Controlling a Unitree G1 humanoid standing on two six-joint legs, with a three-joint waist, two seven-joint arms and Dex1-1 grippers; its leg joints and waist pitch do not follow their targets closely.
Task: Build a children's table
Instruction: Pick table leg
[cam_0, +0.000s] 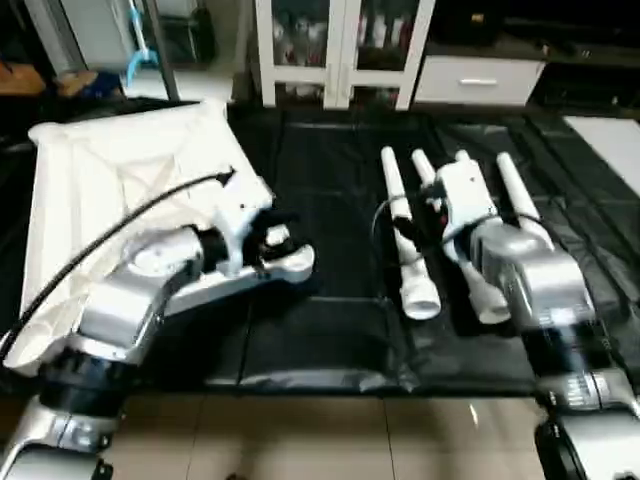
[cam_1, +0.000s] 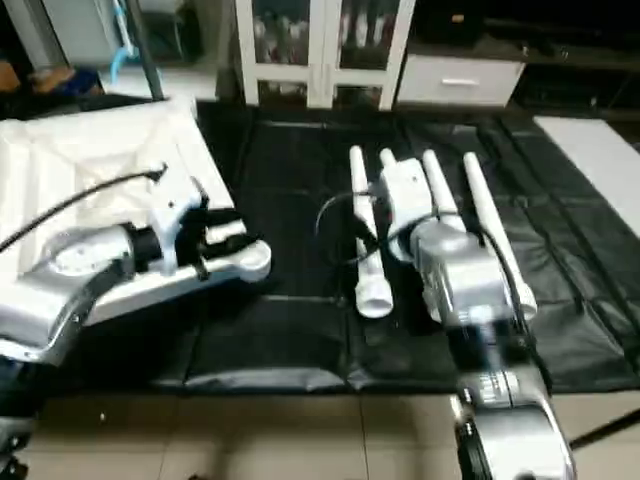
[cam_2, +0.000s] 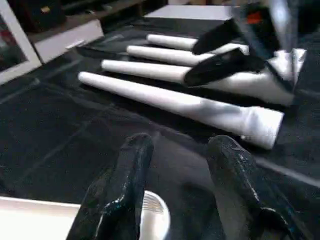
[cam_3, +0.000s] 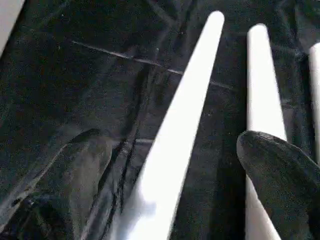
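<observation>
The children's table top (cam_0: 110, 180) lies upside down at the left on a black sheet, its ribbed underside facing up. My left gripper (cam_2: 177, 150) hovers open just past the top's near right corner socket (cam_2: 152, 215), with nothing between its fingers. Four white tapered legs (cam_0: 405, 240) lie side by side on the sheet at the right. My right gripper (cam_3: 185, 170) hangs open low over them, one black finger on each side of a leg (cam_3: 190, 110) and not closed on it. The left wrist view shows the right gripper's black fingers (cam_2: 225, 50) above the legs.
The black sheet (cam_0: 320, 340) ends near my body, where tiled floor (cam_0: 300, 430) begins. A white glass-door cabinet (cam_0: 340, 50) and a white drawer unit (cam_0: 480, 75) stand behind. A white board (cam_0: 610, 140) lies at the far right.
</observation>
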